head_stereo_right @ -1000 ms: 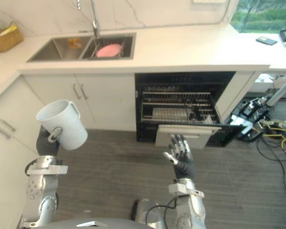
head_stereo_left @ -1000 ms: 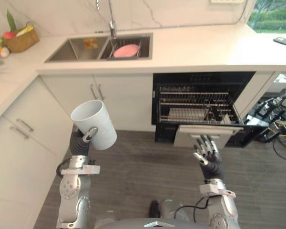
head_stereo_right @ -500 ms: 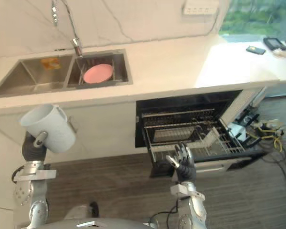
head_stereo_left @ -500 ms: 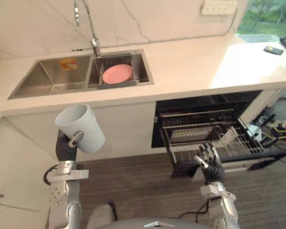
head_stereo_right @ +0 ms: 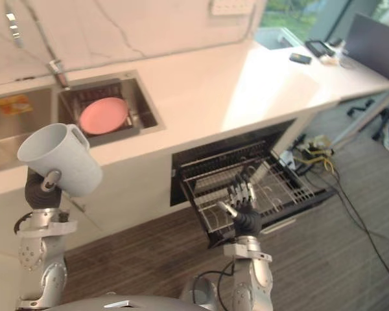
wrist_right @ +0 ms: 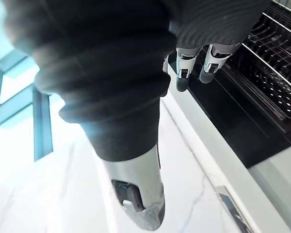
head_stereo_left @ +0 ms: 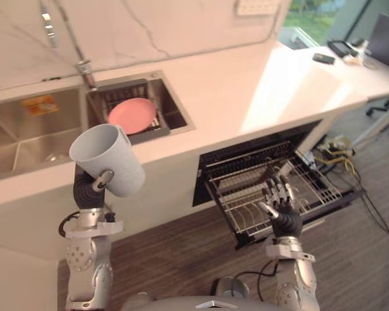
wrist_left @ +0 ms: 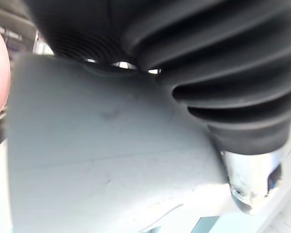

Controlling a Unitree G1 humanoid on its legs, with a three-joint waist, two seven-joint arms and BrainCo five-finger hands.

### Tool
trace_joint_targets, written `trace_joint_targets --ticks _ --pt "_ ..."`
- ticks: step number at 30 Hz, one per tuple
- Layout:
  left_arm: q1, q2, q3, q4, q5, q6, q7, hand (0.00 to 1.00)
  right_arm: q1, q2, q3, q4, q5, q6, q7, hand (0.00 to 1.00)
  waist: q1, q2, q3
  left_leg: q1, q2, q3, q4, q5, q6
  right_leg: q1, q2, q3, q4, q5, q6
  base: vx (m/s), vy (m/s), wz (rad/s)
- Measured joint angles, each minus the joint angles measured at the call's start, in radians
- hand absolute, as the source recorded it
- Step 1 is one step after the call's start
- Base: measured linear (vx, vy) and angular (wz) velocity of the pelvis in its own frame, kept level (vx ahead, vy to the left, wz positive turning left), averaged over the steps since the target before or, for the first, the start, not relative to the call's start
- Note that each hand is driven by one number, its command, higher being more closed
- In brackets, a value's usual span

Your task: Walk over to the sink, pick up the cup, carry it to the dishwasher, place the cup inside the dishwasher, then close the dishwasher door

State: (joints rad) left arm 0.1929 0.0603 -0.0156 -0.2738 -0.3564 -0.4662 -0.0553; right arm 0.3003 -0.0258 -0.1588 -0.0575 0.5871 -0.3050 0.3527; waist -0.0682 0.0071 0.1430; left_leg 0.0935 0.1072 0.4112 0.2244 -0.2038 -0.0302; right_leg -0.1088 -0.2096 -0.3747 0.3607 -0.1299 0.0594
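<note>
My left robot hand (head_stereo_left: pixel 89 190): it is raised, curled round the bottom part of the cup, with my thumb pressed on the cup's side.
Cup (head_stereo_left: pixel 107 159): it is white with a handle near the rim. It is up in the air in my left robot hand, tipped over a bit, with its open mouth up and away from me. It hangs in front of the edge of the table (head_stereo_left: pixel 246 84), near the sink, and well apart from the dishwasher.
My right robot hand (head_stereo_left: pixel 282 212): it is raised with straight, spread fingers and holds nothing. It is in front of the pulled-out rack.
Dishwasher (head_stereo_left: pixel 246 152): it is open, under the table. Its wire rack (head_stereo_left: pixel 311 184) is slid out toward me.
Sink (head_stereo_left: pixel 175 116): it has two bowls set in the table. A pink plate (head_stereo_left: pixel 131 115) lies in the bowl nearer the dishwasher, under the tap (head_stereo_left: pixel 84 65).
Table: a small dark phone (head_stereo_left: pixel 323 58) lies at the far end.
Floor (head_stereo_left: pixel 181 259): dark wood boards.
</note>
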Motion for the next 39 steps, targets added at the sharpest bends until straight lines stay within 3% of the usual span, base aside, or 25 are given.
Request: trace_joint_targets --ticks 3,8,10,12,13,14,15,17,18,19,20,21,23,25,28,34,39 --pt "-0.041 -0.005 -0.020 0.005 0.068 -0.032 0.103 1.00 -0.007 -0.002 0.045 -0.020 -0.001 0.008 0.042 0.00 0.003 0.012 0.002 0.027 0.030 0.054 -0.011 -0.007 -0.011 -0.018 0.067 0.076 -0.052 0.027 -0.015 0.03 -0.063 -0.89" --pt "-0.099 -0.025 -0.048 0.043 0.145 -0.053 0.209 1.00 -0.002 -0.001 0.083 -0.083 0.001 0.026 0.078 0.00 -0.019 0.020 0.006 0.029 0.039 0.061 0.002 -0.007 -0.010 -0.029 0.076 0.092 -0.058 0.016 -0.016 0.00 -0.021 -0.23" --pt "-0.098 -0.027 -0.051 0.072 0.146 -0.070 0.250 1.00 -0.007 -0.002 0.099 -0.083 0.005 0.026 0.089 0.00 -0.013 0.014 0.014 0.010 0.054 0.053 0.115 -0.015 0.003 -0.016 0.057 0.089 -0.028 -0.017 -0.013 0.01 -0.039 -0.15" --pt "-0.076 -0.041 -0.044 0.085 0.150 -0.088 0.297 1.00 -0.021 -0.024 0.129 -0.087 0.014 0.025 0.106 0.00 -0.011 0.042 0.042 -0.114 0.131 -0.057 0.493 0.003 0.041 0.043 0.083 0.125 -0.029 -0.034 -0.023 0.02 -0.050 -0.35" --pt "-0.065 -0.048 -0.042 0.086 0.156 -0.093 0.306 1.00 -0.028 -0.036 0.140 -0.087 0.014 0.025 0.107 0.00 -0.005 0.051 0.044 -0.152 0.131 -0.109 0.567 0.009 0.036 0.046 0.095 0.146 -0.033 -0.033 -0.024 0.07 0.078 -1.04" --pt "-0.043 -0.050 -0.039 0.086 0.165 -0.096 0.314 1.00 -0.059 -0.066 0.162 -0.086 0.013 0.025 0.107 0.00 0.024 0.069 0.039 -0.177 0.096 -0.178 0.567 -0.036 0.007 0.043 0.100 0.211 -0.038 -0.030 -0.025 0.09 0.134 -1.43" --pt "-0.030 -0.048 -0.038 0.085 0.170 -0.098 0.315 1.00 -0.090 -0.076 0.169 -0.086 0.014 0.024 0.109 0.00 0.032 0.072 0.037 -0.180 0.057 -0.214 0.474 -0.070 -0.003 0.042 0.090 0.255 -0.057 -0.027 -0.027 0.14 0.214 -1.39" --pt "-0.028 -0.049 -0.051 0.083 0.198 -0.100 0.312 1.00 -0.118 -0.076 0.181 -0.086 0.024 0.024 0.108 0.00 0.029 0.073 0.036 -0.197 0.042 -0.238 0.322 -0.081 -0.014 0.046 0.062 0.249 -0.099 -0.019 -0.031 0.11 0.202 -0.90" --pt "-0.028 -0.048 -0.060 0.082 0.206 -0.100 0.311 1.00 -0.122 -0.077 0.189 -0.086 0.033 0.023 0.107 0.00 0.030 0.074 0.035 -0.196 0.042 -0.244 0.272 -0.069 -0.023 0.046 0.054 0.242 -0.116 -0.006 -0.024 0.10 0.274 -0.94" --pt "-0.028 -0.050 -0.078 0.076 0.205 -0.100 0.310 1.00 -0.126 -0.081 0.206 -0.086 0.035 0.021 0.098 0.00 0.035 0.085 0.026 -0.188 0.046 -0.244 0.154 -0.010 -0.029 0.047 0.040 0.218 -0.149 0.035 0.013 0.15 0.371 -0.94" --pt "-0.031 -0.053 -0.089 0.076 0.205 -0.097 0.310 1.00 -0.126 -0.090 0.213 -0.078 0.034 0.020 0.093 0.00 0.037 0.109 0.012 -0.174 0.048 -0.236 0.065 0.086 -0.064 0.050 0.033 0.199 -0.166 0.076 0.055 0.14 0.322 -0.91" --pt "-0.033 -0.050 -0.092 0.079 0.205 -0.086 0.310 1.00 -0.120 -0.084 0.212 -0.074 0.034 0.024 0.083 0.00 0.036 0.096 0.008 -0.148 0.033 -0.214 0.050 0.092 -0.060 0.057 0.011 0.201 -0.173 0.082 0.060 0.20 0.292 -0.49" --pt "-0.053 -0.040 -0.105 0.065 0.204 -0.067 0.309 1.00 -0.095 -0.049 0.196 -0.091 0.036 0.020 0.082 0.00 0.008 0.042 -0.007 -0.117 -0.037 -0.195 -0.037 0.117 -0.025 0.072 -0.054 0.166 -0.222 0.132 0.090 0.21 0.222 0.01" --pt "-0.063 -0.041 -0.115 0.058 0.204 -0.049 0.309 1.00 -0.096 -0.022 0.183 -0.092 0.035 0.024 0.083 0.00 0.012 0.019 -0.011 -0.108 -0.057 -0.186 -0.059 0.118 -0.022 0.079 -0.071 0.129 -0.247 0.158 0.093 0.12 0.136 -0.01" --pt "-0.057 -0.041 -0.115 0.056 0.203 -0.013 0.293 1.00 -0.089 -0.009 0.187 -0.111 0.035 0.025 0.085 0.00 0.019 0.014 -0.010 -0.070 -0.064 -0.192 -0.094 0.119 -0.021 0.112 -0.076 0.080 -0.252 0.167 0.092 0.08 0.046 0.05" --pt "-0.038 -0.043 -0.123 0.054 0.216 0.006 0.298 1.00 -0.098 -0.003 0.205 -0.163 0.042 0.024 0.095 0.00 0.043 0.012 -0.010 -0.061 -0.058 -0.178 -0.112 0.119 -0.021 0.116 -0.068 0.057 -0.270 0.156 0.095 0.00 -0.013 -0.06" --pt "-0.022 -0.044 -0.093 0.050 0.319 0.019 0.431 1.00 -0.113 -0.002 0.278 -0.162 0.100 0.039 0.121 0.00 0.054 0.000 -0.017 -0.040 -0.029 -0.146 -0.124 0.125 -0.033 0.156 -0.026 0.060 -0.364 0.203 0.094 -0.06 -0.048 -0.17"
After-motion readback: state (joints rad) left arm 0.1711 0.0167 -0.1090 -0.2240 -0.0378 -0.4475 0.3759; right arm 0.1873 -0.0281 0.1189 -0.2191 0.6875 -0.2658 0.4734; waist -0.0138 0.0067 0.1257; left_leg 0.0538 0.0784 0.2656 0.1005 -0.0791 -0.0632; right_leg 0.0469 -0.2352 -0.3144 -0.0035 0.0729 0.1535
